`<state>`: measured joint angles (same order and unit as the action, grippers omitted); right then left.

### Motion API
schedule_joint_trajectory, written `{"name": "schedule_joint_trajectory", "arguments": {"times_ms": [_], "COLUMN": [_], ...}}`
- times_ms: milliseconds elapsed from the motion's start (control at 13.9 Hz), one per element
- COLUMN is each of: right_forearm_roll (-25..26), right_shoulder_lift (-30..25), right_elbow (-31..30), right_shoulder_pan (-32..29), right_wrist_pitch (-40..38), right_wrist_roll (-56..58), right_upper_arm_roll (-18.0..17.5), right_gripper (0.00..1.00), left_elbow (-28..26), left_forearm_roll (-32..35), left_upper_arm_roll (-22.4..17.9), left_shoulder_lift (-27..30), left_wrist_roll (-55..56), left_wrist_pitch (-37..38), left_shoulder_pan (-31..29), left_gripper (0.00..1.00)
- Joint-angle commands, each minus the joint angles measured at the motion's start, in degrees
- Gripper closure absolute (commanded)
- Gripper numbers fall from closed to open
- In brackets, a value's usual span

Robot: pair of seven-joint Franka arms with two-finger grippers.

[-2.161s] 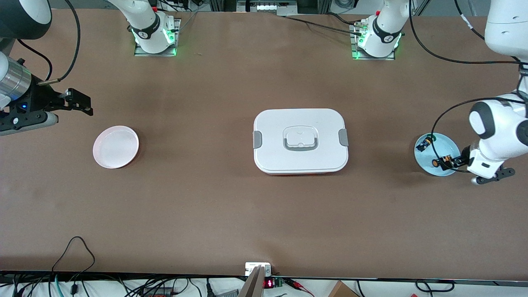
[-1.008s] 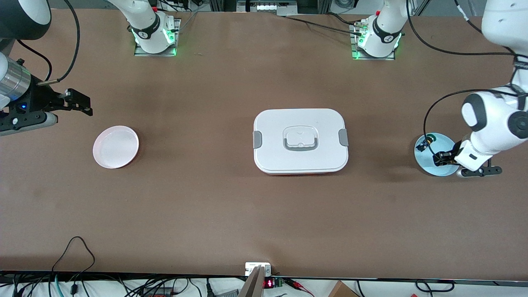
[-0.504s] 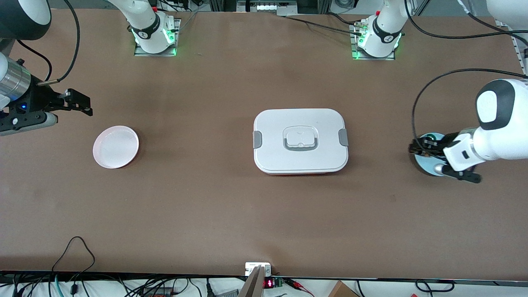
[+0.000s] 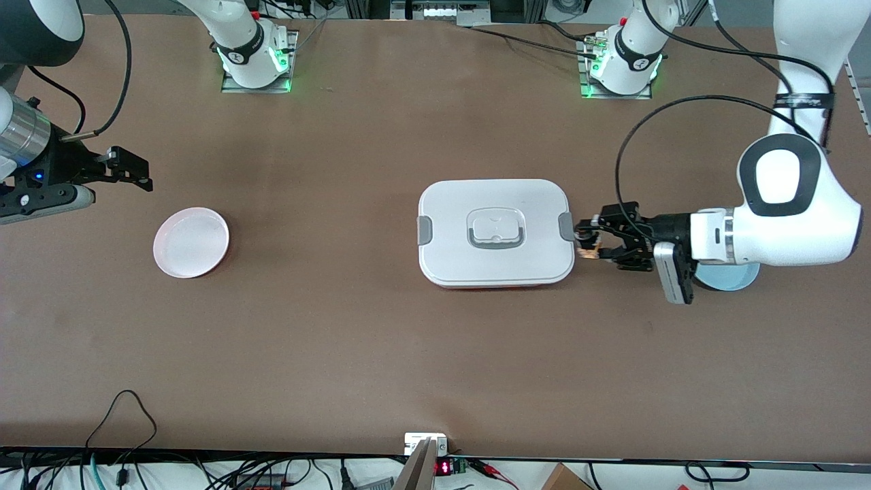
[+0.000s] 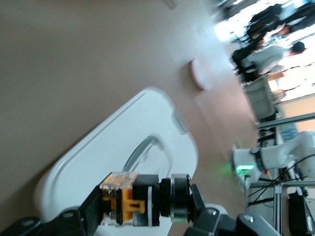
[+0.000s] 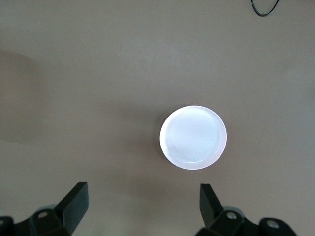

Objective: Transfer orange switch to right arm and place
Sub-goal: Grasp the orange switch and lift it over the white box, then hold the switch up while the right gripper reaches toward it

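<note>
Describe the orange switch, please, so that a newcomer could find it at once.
Start at the big white box in the middle of the table. At its end toward the left arm's side, the left pincer is shut on the switch, holding it above the table beside the box's grey latch. It is a small clear-and-orange block joined to a black part with a round end, the only thing held by either arm.

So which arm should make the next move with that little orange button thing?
The left. Its gripper already holds the orange switch beside the white box. The right gripper waits open over the pink dish, so the left should probably carry it over.
</note>
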<state>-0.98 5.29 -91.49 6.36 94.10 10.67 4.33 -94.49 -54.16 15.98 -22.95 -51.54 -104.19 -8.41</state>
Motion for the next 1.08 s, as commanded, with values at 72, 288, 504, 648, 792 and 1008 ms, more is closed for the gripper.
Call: {"name": "schedule_joint_trajectory", "arguments": {"times_ms": [72, 288, 504, 648, 792, 1008], "right_forearm_roll": [-0.78, -1.83, -4.12, -3.51, -4.29, -20.76], "right_shoulder_lift": [0.43, 0.95, 5.34, 6.22, 7.72, 8.51], "right_elbow": [1.05, 1.05, 1.22, 0.96, 1.05, 1.05], "right_shoulder_pan": [-0.21, -0.12, -0.30, 0.31, 0.41, 0.06], "right_wrist_pitch": [-0.05, 0.12, 1.00, 2.06, 1.71, -0.83], "right_wrist_roll": [-0.47, -0.74, 0.14, 0.66, 6.69, 8.75], "right_upper_arm_roll": [-0.20, -0.20, -0.20, -0.37, -0.72, -0.72], "right_gripper": [0.00, 0.00, 0.00, 0.00, 0.00, 0.00], "left_elbow": [0.89, 0.80, 0.27, -0.08, -0.17, -0.08], "left_forearm_roll": [-15.41, -28.67, -38.80, -41.98, -42.60, -42.69], "left_upper_arm_roll": [5.63, 5.99, 5.99, 5.99, 5.99, 5.99], "left_shoulder_lift": [-1.49, -2.54, -3.16, -3.33, -3.33, -3.33], "left_wrist_roll": [-17.32, -36.55, -52.92, -59.09, -60.26, -60.17], "left_wrist_pitch": [-6.27, -11.45, -17.88, -18.15, -18.06, -18.06], "left_shoulder_pan": [0.76, 6.55, 11.13, 12.37, 12.81, 12.90], "left_gripper": [0.81, 0.82, 0.82, 0.82, 0.82, 0.82]}}
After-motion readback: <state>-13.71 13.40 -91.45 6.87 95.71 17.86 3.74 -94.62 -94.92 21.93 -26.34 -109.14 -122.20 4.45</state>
